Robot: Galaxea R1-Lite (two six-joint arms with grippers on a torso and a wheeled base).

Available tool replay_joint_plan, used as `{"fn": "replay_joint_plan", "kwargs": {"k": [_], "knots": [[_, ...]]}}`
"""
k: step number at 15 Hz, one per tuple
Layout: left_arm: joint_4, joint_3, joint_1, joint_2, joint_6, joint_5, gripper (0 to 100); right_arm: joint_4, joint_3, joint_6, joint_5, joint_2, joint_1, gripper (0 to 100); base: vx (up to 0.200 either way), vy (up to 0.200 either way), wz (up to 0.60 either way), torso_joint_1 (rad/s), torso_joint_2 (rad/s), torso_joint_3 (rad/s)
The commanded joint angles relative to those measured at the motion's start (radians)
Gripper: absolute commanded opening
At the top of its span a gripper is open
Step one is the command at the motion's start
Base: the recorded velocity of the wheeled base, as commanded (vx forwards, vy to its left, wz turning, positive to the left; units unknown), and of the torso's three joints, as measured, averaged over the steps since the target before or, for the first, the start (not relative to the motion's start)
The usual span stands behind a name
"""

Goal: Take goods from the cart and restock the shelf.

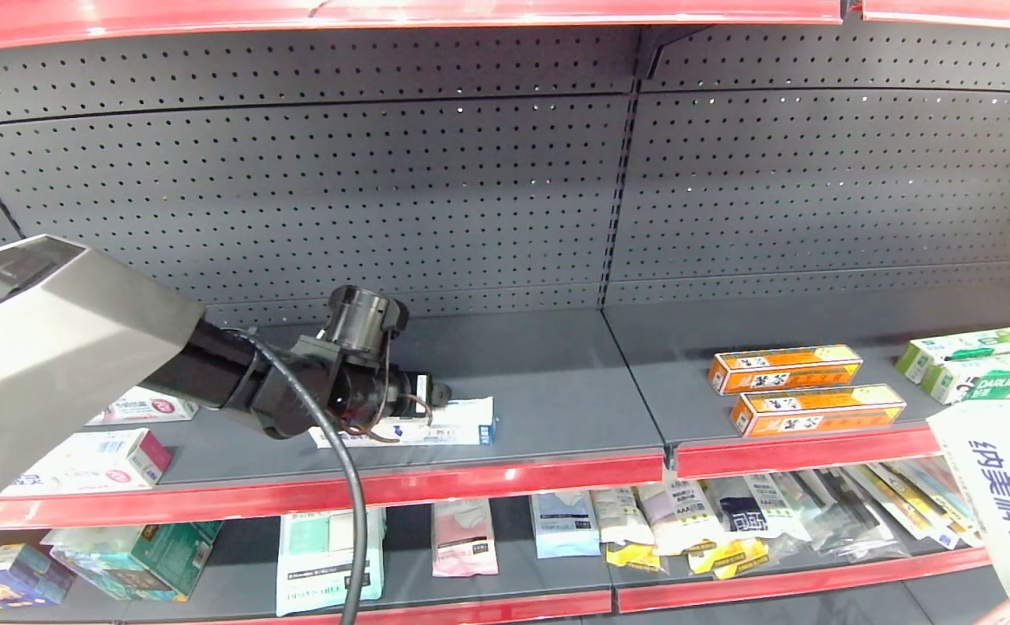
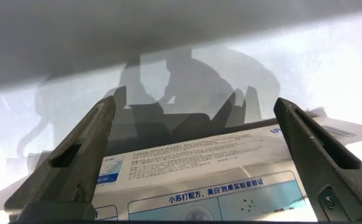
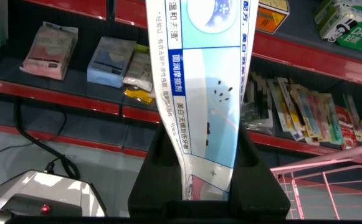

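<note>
Large blue characters run down the white carton [image 1: 1004,495] at the lower right of the head view. At the right edge, the green-and-white boxes [image 1: 991,375] carry green Latin capitals. Just left of them, the orange boxes [image 1: 817,410] bear black characters. The flat white box [image 1: 457,424] at centre carries fine blue lines of characters, too small to read there.

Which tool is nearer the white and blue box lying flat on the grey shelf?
Left. The left tool is right at the white and blue box, open and straddling it. The right tool is off to the right, gripping another box.
</note>
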Motion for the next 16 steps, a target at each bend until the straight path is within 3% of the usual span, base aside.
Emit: {"fn": "replay_joint_plan", "kwargs": {"k": [1,16], "knots": [[0.001,0.015,0.000,-0.011,0.000,-0.001,100,0.000,0.001,-0.001,0.002,0.002,0.000,0,0.000,0.000,0.00,0.000,0.00,0.000],[0.001,0.070,0.014,-0.058,-0.003,-0.008,100,0.000,0.001,-0.001,0.002,0.000,0.000,0,0.000,0.000,0.00,0.000,0.00,0.000]]}}
